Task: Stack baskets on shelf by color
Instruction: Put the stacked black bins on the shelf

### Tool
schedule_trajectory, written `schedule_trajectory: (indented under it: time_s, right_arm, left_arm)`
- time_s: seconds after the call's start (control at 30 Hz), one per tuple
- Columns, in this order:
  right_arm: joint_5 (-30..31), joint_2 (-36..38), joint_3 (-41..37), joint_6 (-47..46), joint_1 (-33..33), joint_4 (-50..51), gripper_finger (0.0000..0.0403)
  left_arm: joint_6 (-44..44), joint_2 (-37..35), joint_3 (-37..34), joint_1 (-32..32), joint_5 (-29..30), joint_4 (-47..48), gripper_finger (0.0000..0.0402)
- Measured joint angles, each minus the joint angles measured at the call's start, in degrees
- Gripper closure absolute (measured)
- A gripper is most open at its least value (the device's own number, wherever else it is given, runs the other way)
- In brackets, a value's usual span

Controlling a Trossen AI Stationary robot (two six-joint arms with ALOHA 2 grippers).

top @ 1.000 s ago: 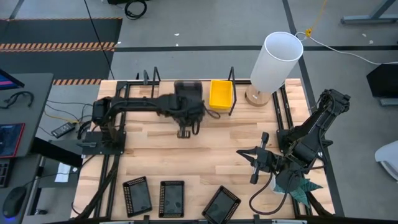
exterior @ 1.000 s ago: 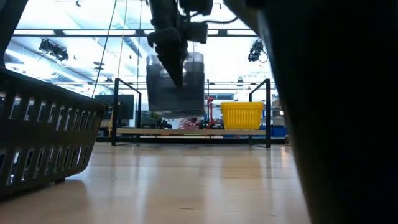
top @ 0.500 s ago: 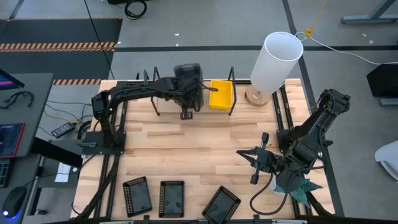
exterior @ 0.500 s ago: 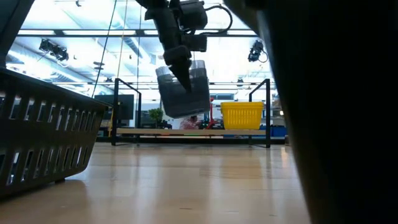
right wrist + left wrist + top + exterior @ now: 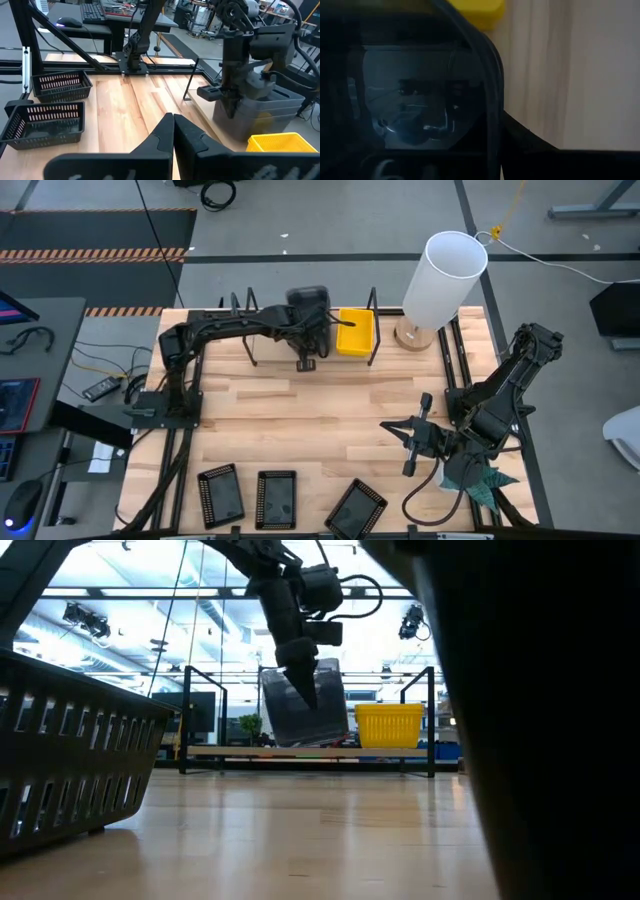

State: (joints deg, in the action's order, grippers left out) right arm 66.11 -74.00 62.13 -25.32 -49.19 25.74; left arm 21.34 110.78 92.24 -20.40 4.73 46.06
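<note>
1. High view: our left tool (image 5: 309, 340) is clamped on a grey basket (image 5: 308, 304) over the shelf (image 5: 265, 340), just beside the yellow basket (image 5: 355, 330). Three mesh baskets (image 5: 276, 498) sit at the desk's (image 5: 300, 420) near edge.
2. Low view: grey basket tilted, at shelf lvl.
3. Right wrist: right tool (image 5: 172, 131) fingers together, parked near the desk's right side.

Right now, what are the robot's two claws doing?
Left gripper: closed on a grey basket, lowering it at the shelf.
Right gripper: closed, empty, waiting over the table.
</note>
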Motion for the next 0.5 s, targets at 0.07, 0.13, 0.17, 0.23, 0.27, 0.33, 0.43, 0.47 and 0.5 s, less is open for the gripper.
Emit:
schedule_trajectory:
  time_s: [0.07, 0.13, 0.17, 0.23, 0.27, 0.33, 0.43, 0.47, 0.5]
  right_arm:
    - [-0.04, 0.0, 0.0, 0.02, -0.02, 0.02, 0.0394]
    - [-0.02, 0.0, 0.0, 0.02, -0.01, 0.0, 0.0394]
    - [-0.04, 0.0, 0.0, 0.04, -0.02, 0.0, 0.0394]
    - [-0.04, 0.0, 0.0, 0.22, -0.01, 0.0, 0.0394]
    - [-0.04, 0.0, 0.0, 0.22, -0.02, 0.0, 0.0394]
    - [-0.04, 0.0, 0.0, 0.22, 0.0, -0.01, 0.0394]
    - [-0.05, 0.0, 0.0, 0.23, -0.02, -0.02, 0.0394]
    - [-0.04, 0.0, 0.0, 0.28, 0.0, -0.02, 0.0394]
    - [-0.02, 0.0, 0.0, 0.38, -0.02, -0.04, 0.0394]
  left_arm:
    - [0.43, -0.04, 0.01, 0.0, -0.93, -0.3, 0.0386]
    - [0.41, -0.04, 0.01, 0.0, -1.22, 0.15, 0.0386]
    - [0.38, -0.04, 0.01, 0.0, -1.44, 0.2, 0.0386]
    - [0.34, -0.01, 0.01, 0.0, -1.6, -0.02, 0.0382]
    - [0.25, 0.16, 0.01, 0.11, -1.66, -0.23, 0.0377]
    - [0.09, 0.35, 0.01, 0.11, -1.74, -0.31, 0.0365]
    - [0.18, 0.35, 0.01, 0.39, -2.01, -0.63, 0.0343]
    - [0.33, 0.35, 0.01, 0.5, -2.01, -0.76, 0.0334]
    - [0.32, 0.35, 0.01, 0.7, -1.95, -0.78, 0.0325]
